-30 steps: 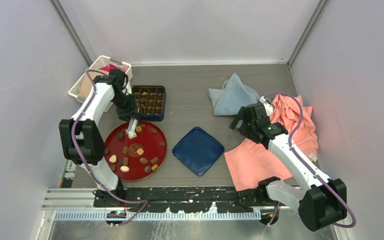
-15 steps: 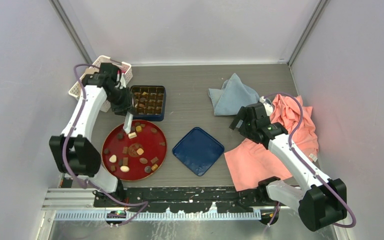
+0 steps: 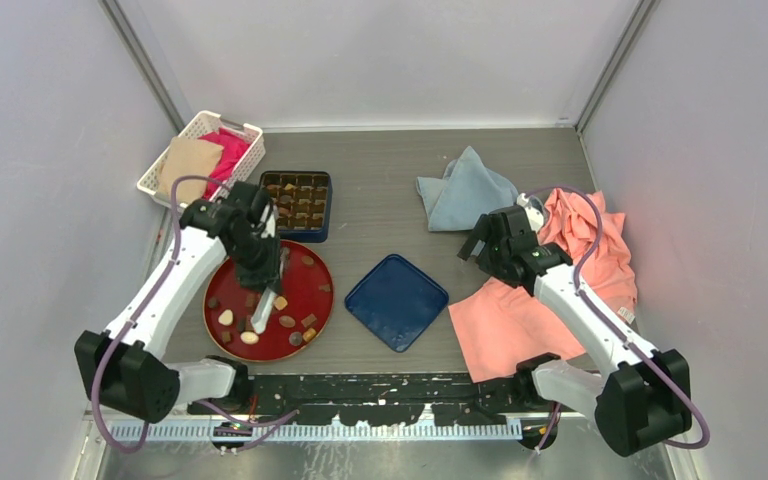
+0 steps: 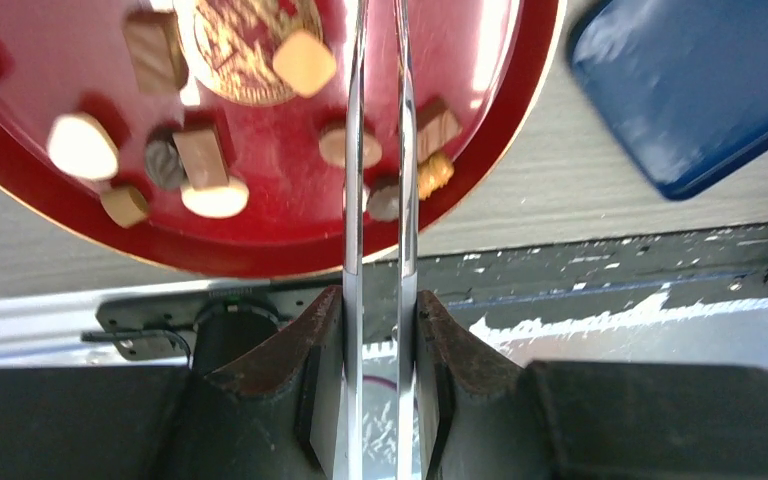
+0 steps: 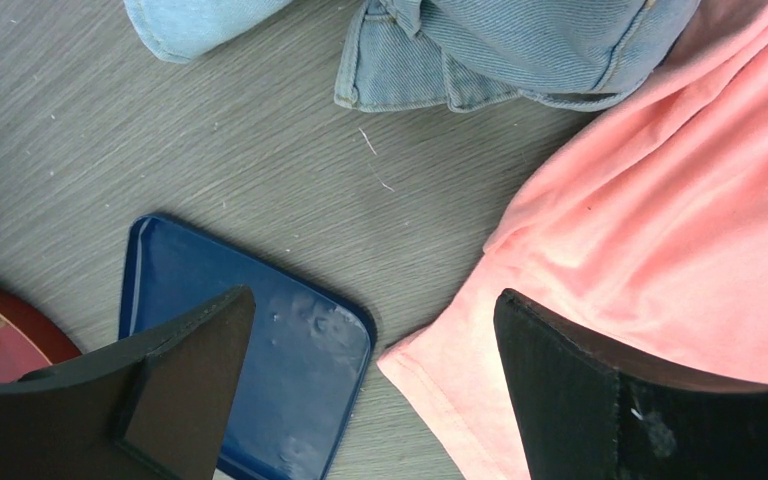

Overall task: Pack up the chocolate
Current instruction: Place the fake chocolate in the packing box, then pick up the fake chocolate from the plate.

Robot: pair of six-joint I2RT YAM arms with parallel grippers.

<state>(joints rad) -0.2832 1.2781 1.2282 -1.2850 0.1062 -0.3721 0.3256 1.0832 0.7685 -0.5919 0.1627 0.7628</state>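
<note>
Your left gripper [image 4: 380, 300] is clamped on the metal tongs [image 4: 353, 200], pinching the two blades close together. They reach down over the round red plate [image 3: 228, 283]. The blade tips run out of the wrist view, and from above you can't tell whether a piece sits between them.

Much of the chocolate [image 3: 226, 317] lies loose on that plate: cream, tan and dark brown pieces, scattered mostly across its near half. Just beyond the plate sits the dark blue gridded box [image 3: 297, 203], with brown pieces in many of its cells, too small to count. A blue square tray [image 3: 396, 300] lies flat on the table [image 5: 160, 130] to the right of the plate. At the far left, the white basket [image 3: 170, 150] holds tan and pink cloth.

Your right gripper [image 5: 372, 300] hangs with its fingers spread wide, gripping nothing. It is above the table, between the tray, a blue denim cloth [image 5: 520, 40] and a salmon cloth [image 5: 660, 230].
</note>
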